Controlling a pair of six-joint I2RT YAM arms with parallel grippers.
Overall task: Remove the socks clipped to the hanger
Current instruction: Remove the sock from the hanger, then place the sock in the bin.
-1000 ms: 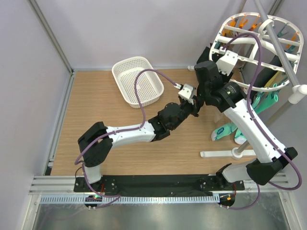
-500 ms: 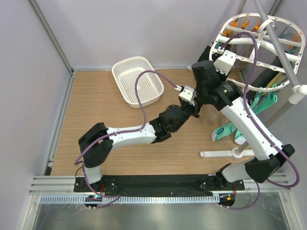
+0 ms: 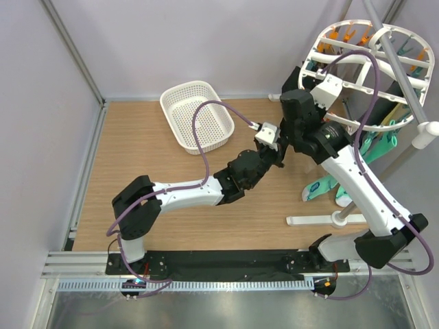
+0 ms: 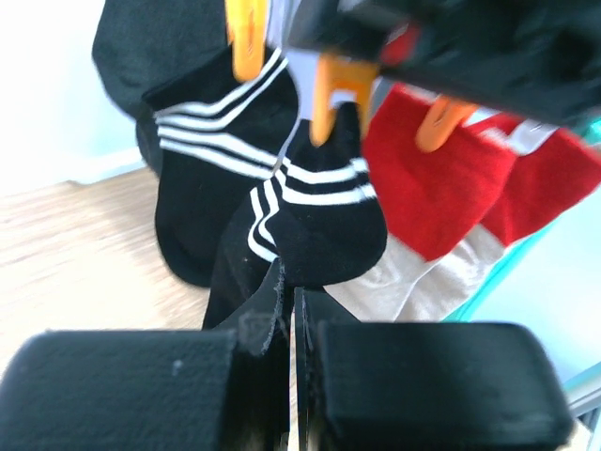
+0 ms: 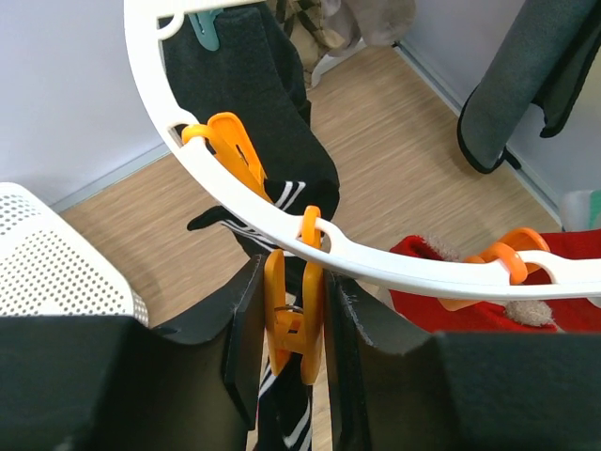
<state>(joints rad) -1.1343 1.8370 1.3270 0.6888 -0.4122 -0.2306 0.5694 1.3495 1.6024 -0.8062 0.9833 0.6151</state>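
The white oval hanger stands at the far right on a pole, with socks hanging from its pegs. In the left wrist view two black socks with white stripes, red socks and a beige sock hang from orange pegs. My left gripper is shut on the lower edge of the nearer black striped sock. My right gripper is closed around the orange peg that hangs from the hanger rim and holds that sock. From above, both grippers meet under the hanger's left edge, left and right.
A white perforated basket sits at the back of the wooden table, left of the grippers. Teal socks hang low by the hanger's pole and white foot. A dark sock hangs further back on the hanger.
My right wrist has shifted slightly at the hanger's left edge, a little left and then back right. The left arm has stayed almost still on the sock.
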